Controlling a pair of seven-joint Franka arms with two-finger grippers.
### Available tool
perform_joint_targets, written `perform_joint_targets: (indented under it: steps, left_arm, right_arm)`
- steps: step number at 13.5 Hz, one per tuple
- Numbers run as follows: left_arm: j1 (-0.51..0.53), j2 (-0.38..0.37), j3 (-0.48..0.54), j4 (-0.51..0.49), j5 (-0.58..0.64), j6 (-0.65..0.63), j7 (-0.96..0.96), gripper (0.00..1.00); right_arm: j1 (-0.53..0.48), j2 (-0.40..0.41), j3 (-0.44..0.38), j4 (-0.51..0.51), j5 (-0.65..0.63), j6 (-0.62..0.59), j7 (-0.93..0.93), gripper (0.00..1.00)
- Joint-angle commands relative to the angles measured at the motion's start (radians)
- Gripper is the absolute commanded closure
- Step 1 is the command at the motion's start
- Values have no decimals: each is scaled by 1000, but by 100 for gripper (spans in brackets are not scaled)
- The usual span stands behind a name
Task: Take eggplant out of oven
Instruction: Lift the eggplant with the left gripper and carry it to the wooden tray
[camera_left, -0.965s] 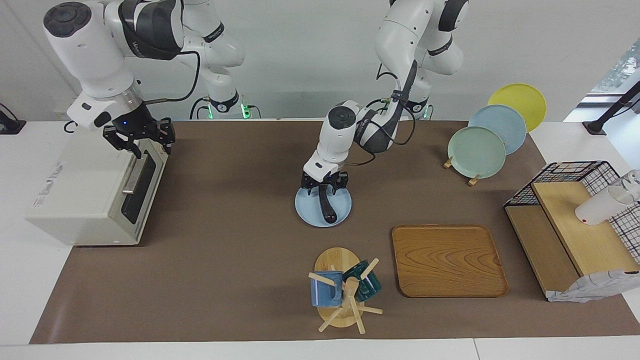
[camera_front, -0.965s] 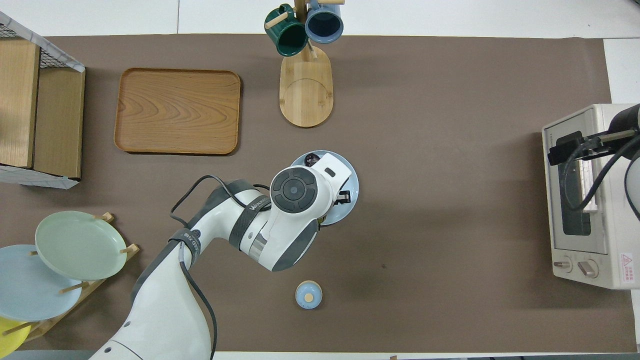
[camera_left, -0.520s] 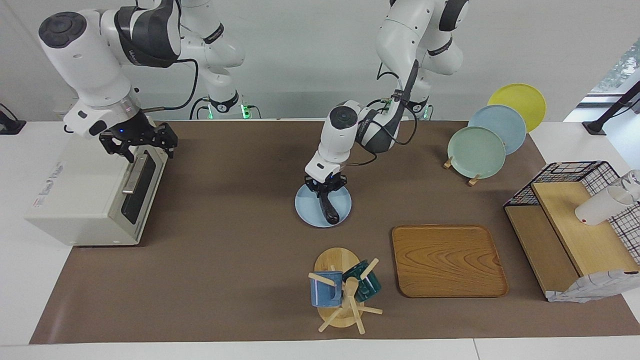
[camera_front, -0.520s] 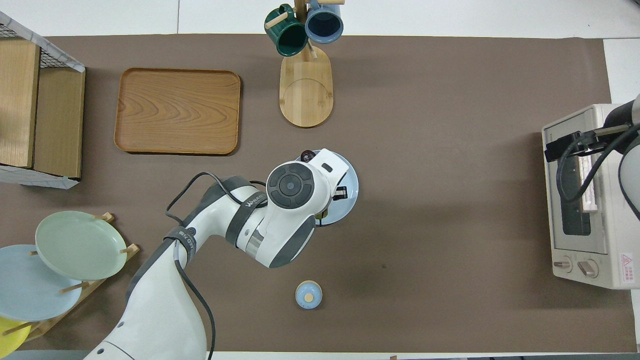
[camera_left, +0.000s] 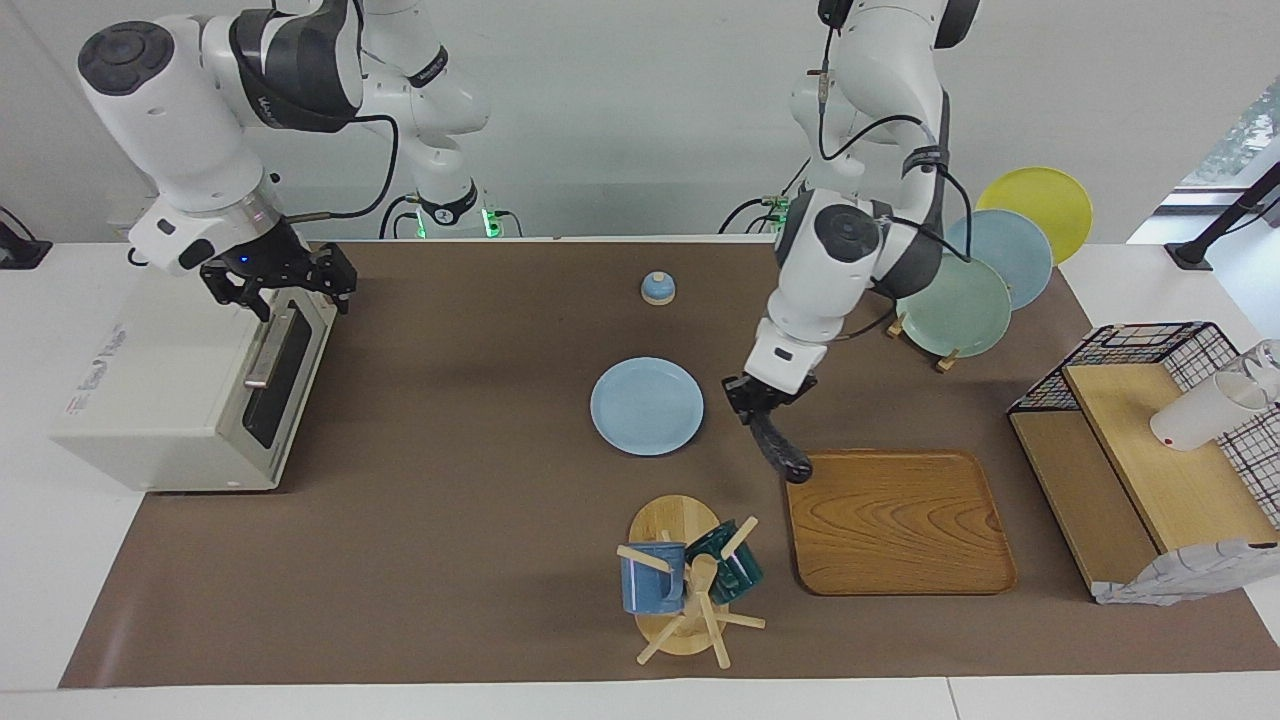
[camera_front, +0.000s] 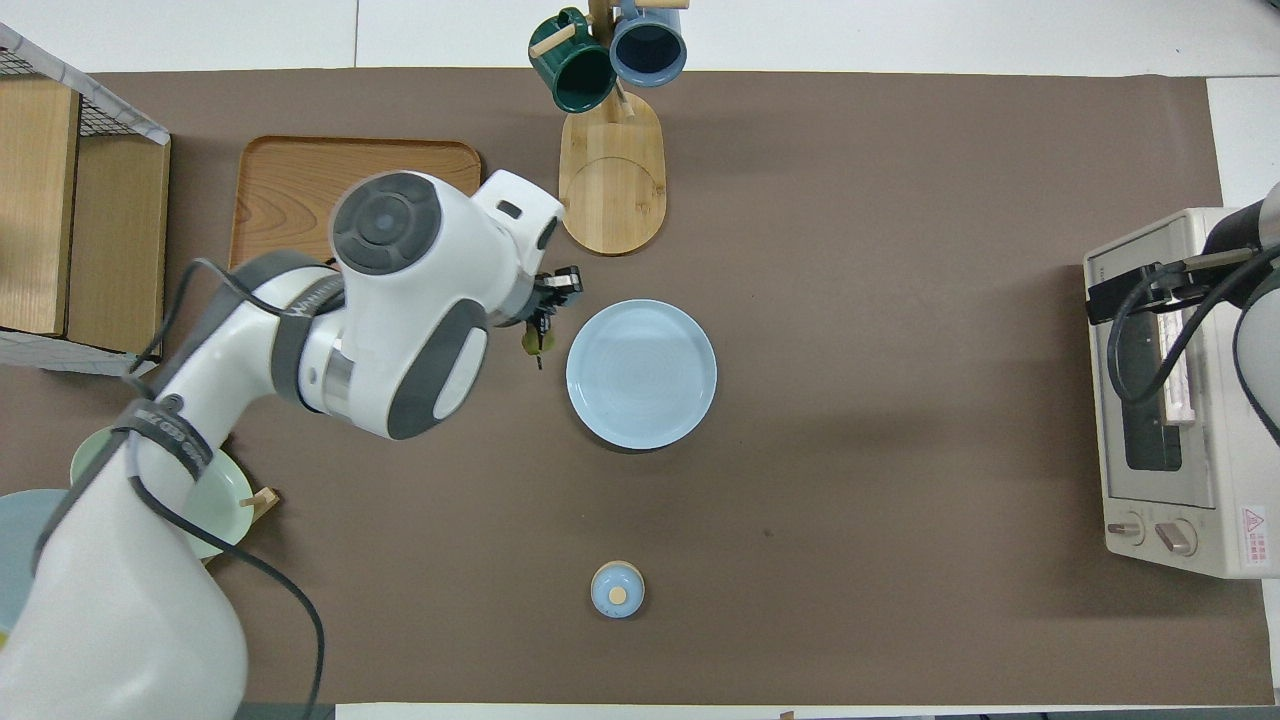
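Starting at the right arm's end of the table, the oven (camera_left: 170, 400) sits with its dark glass door apparently shut. The right gripper (camera_left: 300, 298) hovers over the oven's top front edge by the bar handle, fingers spread and empty; we take this arm to be waiting. Mid-table lies the pale blue plate (camera_left: 646, 406) with nothing on it, and nearer to the robots than it stands a small blue lid (camera_left: 657, 288). Next comes the left gripper (camera_left: 765, 400), up in the air over the mat between the plate and the wooden tray (camera_left: 900, 525), clenched on the stem end of the eggplant (camera_left: 780, 450). The eggplant hangs slanting down from it, its blunt tip just off the tray's corner, so it is already well apart from the oven. We judge the step in hand to be carrying it to a resting place, probably the tray. To do it well, we should move smoothly so the long body does not swing in the grip. We should also lift the tip clear of the tray's raised rim and steer away from the mug tree (camera_left: 685, 590). Then we lower until the eggplant lies along the wood, and only then let go.
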Motion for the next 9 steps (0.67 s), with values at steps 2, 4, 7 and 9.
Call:
perform_joint_targets:
  steps: [2,4,7,9]
  left_arm:
    - [154,31,-11,14,-2,2,215,100]
    - [197,87,-9,84,-2,11,295,100]
    - [237,233,-9,240,25,11,297,100]
    - [255,307,-9,320,42,40,301,100]
  right_arm:
    - [1,-19,-5,6,23,-26,4,0]
    - [3,-30,-5,1,22,-24,8,0]
    - [0,-28,-6,1,22,-10,14,0]
    - [0,-27,-6,6,22,-9,30,0]
